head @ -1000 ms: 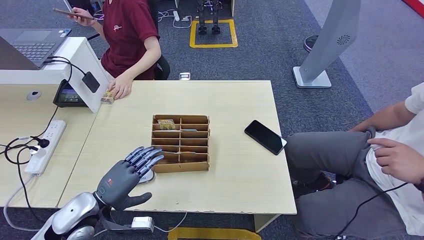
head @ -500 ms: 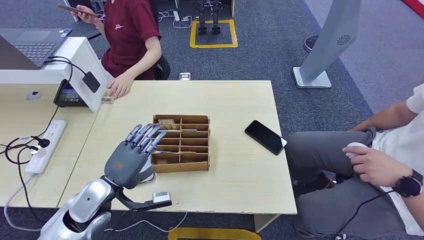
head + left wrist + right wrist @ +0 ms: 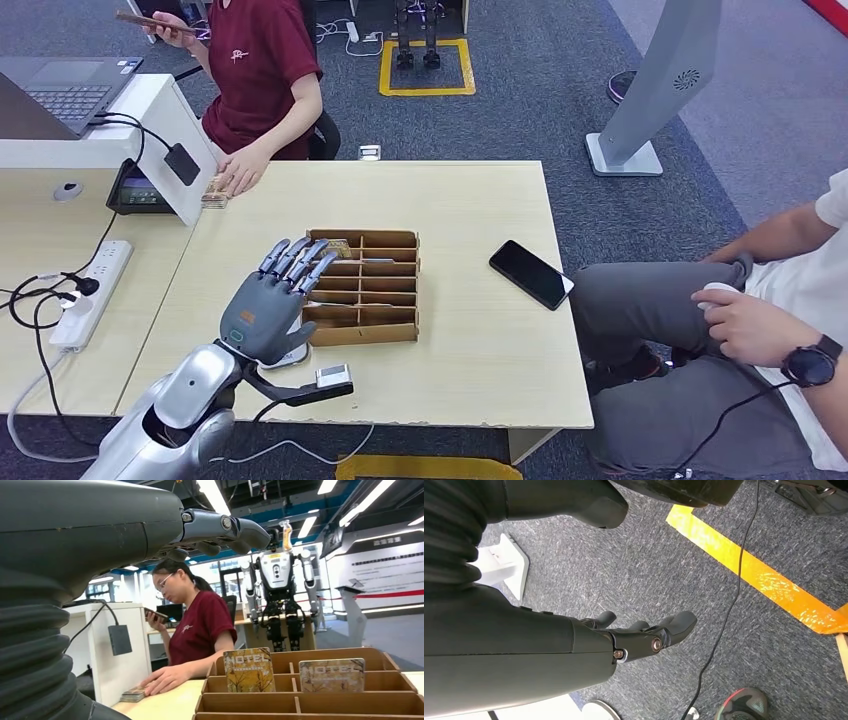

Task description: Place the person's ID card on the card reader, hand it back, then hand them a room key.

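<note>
Left hand (image 3: 268, 310): raised over the table (image 3: 470, 190) at 9 o'clock of the wooden card rack (image 3: 362, 286), fingers apart and extended, holding nothing.
Right hand (image 3: 644, 632): hanging over carpet, fingers loosely spread, empty.
Room key cards (image 3: 248, 670): standing upright in the rack's far slots (marked HOTEL).
Person in red (image 3: 262, 70): at 11 o'clock, one hand resting on a small stack of cards (image 3: 214, 194) beside the card reader (image 3: 143, 189).
Step, as judged: reaching for a card; whether ID or key cannot be told.
Next move: a precise pinch on a thin edge
</note>
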